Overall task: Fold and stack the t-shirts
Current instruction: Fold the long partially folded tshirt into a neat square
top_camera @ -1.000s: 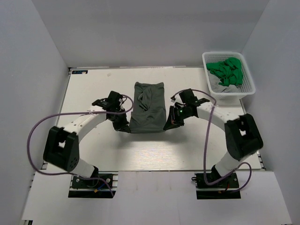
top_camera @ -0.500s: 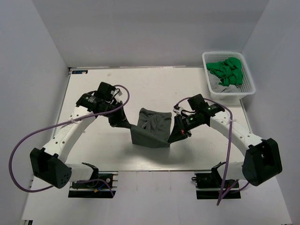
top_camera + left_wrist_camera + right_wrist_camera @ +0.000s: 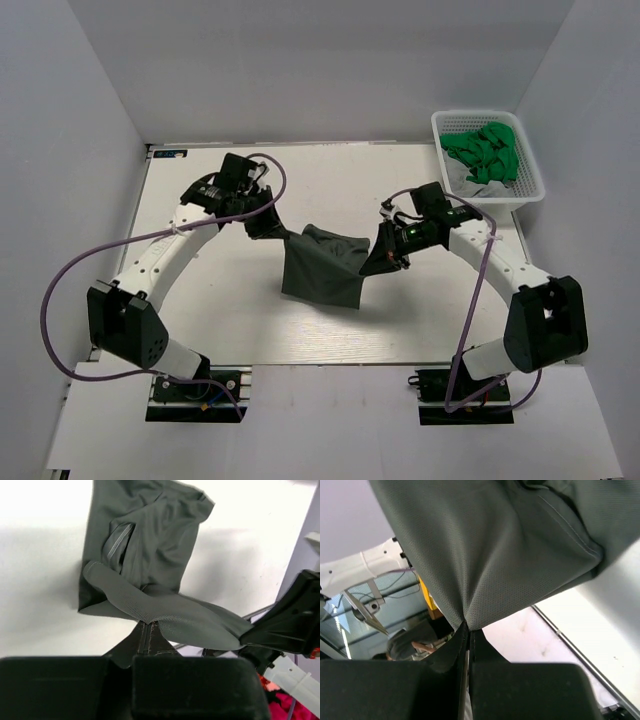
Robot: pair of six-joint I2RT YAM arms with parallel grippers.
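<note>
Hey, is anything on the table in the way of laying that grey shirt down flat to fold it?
Nothing visible. The left gripper and right gripper hold the grey t-shirt over bare table; the basket of green t-shirts sits apart at the far right corner.

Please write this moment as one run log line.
left pincer: shut on grey t-shirt | right pincer: shut on same | grey t-shirt: hangs between them

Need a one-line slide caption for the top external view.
Left gripper and right gripper pinch opposite edges of the grey t-shirt, which hangs between them; green t-shirts sit in the white basket.
</note>
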